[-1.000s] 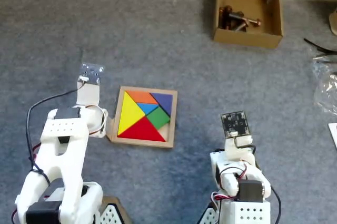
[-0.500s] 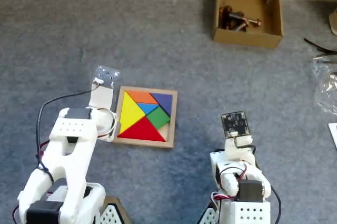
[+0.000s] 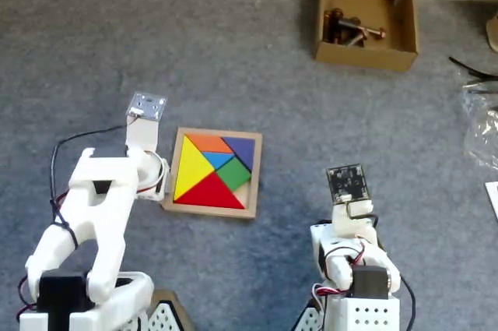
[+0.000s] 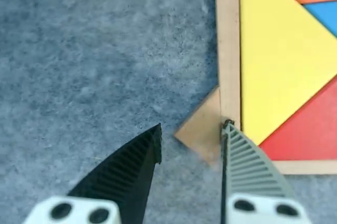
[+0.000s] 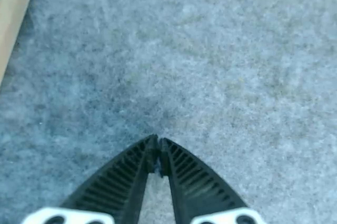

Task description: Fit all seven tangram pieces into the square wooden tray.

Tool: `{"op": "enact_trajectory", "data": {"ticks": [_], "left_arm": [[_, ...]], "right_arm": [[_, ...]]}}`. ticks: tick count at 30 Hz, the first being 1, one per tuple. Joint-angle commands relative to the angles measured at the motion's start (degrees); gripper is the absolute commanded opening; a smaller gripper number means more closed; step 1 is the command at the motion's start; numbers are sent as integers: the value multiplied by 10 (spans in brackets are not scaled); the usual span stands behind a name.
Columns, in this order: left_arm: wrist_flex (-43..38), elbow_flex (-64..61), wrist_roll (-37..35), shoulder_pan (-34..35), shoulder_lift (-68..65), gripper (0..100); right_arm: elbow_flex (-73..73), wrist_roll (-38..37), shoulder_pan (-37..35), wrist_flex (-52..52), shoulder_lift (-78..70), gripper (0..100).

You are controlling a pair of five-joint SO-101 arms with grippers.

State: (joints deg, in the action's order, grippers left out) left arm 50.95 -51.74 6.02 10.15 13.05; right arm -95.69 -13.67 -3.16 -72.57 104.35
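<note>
The square wooden tray (image 3: pixel 257 171) lies mid-table with orange, purple, blue, green, yellow (image 3: pixel 191 171) and red (image 3: pixel 212 191) pieces in it. A bare patch of tray floor shows at its near right. In the left wrist view a tan wooden triangle (image 4: pixel 202 132) lies on the carpet against the tray's frame (image 4: pixel 228 50), outside it. My left gripper (image 4: pixel 192 129) is open around this triangle, and its grey fingertip (image 4: pixel 228 127) touches the frame. My right gripper (image 5: pixel 158 153) is shut on nothing, low over bare carpet to the tray's right.
A cardboard box (image 3: pixel 366 19) with small metal parts stands at the back right. A clear plastic bag (image 3: pixel 481 132) and dark cables lie at the right edge. Grey carpet covers the table. The tray's edge (image 5: pixel 16 2) shows in the right wrist view.
The left arm swung toward the tray's left side, then drew back a little. The right arm and the tray's pieces have not moved.
</note>
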Motion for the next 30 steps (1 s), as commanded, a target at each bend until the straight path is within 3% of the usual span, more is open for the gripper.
{"op": "enact_trajectory", "data": {"ticks": [1,15,30], "left_arm": [[4,4,1,24,-14,175],[1,7,2,45,-14,175],[-4,27,72,23,-14,174]], "right_arm": [[-57,4,-7,13,3,5],[-57,4,-7,13,3,5],[-57,4,-7,13,3,5]]}}
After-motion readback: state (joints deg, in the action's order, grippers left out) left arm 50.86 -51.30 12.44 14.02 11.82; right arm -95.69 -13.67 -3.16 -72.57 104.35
